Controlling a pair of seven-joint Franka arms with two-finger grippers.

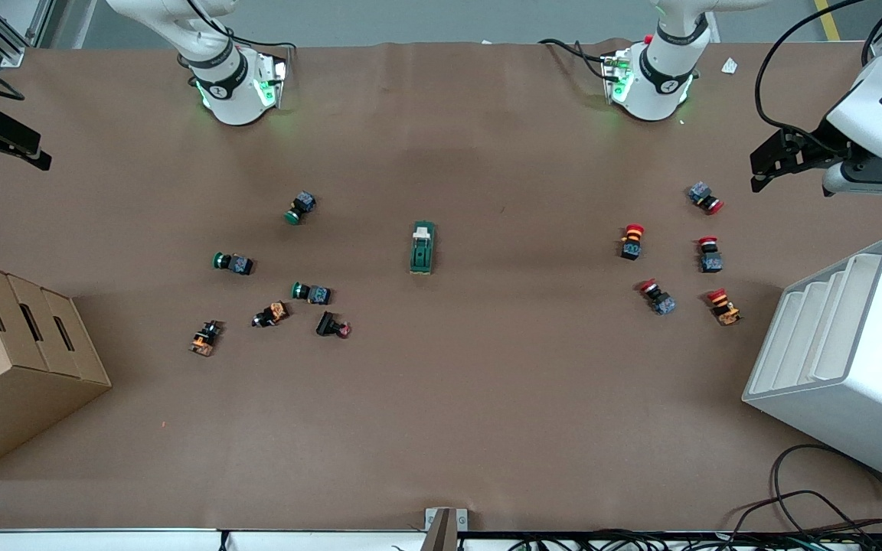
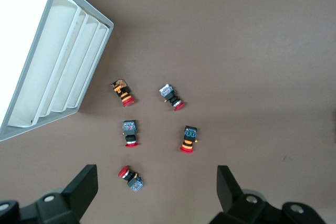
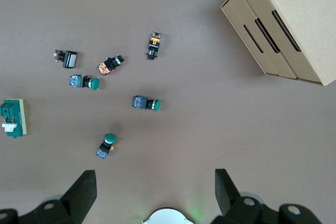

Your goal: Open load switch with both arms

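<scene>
The load switch lies mid-table, a dark green block whose white lever end points toward the robots' bases. It also shows at the edge of the right wrist view. My left gripper hangs open, high over the left arm's end of the table, above a cluster of red push buttons. Its fingers hold nothing. My right gripper hangs open over the right arm's end of the table, well away from the switch. Nothing sits between its fingers. Both grippers are far from the switch.
Several green and orange push buttons lie between the switch and a cardboard box. Several red push buttons lie between the switch and a white slotted rack. Cables trail at the table's near corner.
</scene>
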